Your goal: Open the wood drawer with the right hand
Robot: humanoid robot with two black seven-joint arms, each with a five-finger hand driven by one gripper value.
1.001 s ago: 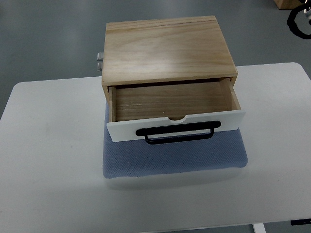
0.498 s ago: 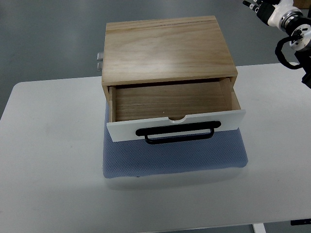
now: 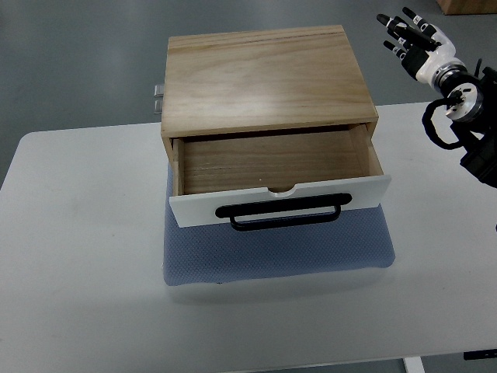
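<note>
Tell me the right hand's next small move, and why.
Probably bring the right hand down toward the black handle. The hand is open, up beyond the box's far right corner, touching nothing, while the wood drawer already stands partly pulled out and could go further.

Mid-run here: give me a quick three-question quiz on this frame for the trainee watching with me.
1. True or false: the wood drawer is already pulled out and nothing lies inside it.
2. Multiple choice: where is the right hand? A) gripping the black handle B) raised beyond the box's far right corner, fingers spread, holding nothing C) resting on the blue mat
3. Fill in: the drawer's front panel is painted ____.

Key: 1 true; 2 B; 3 white.
</note>
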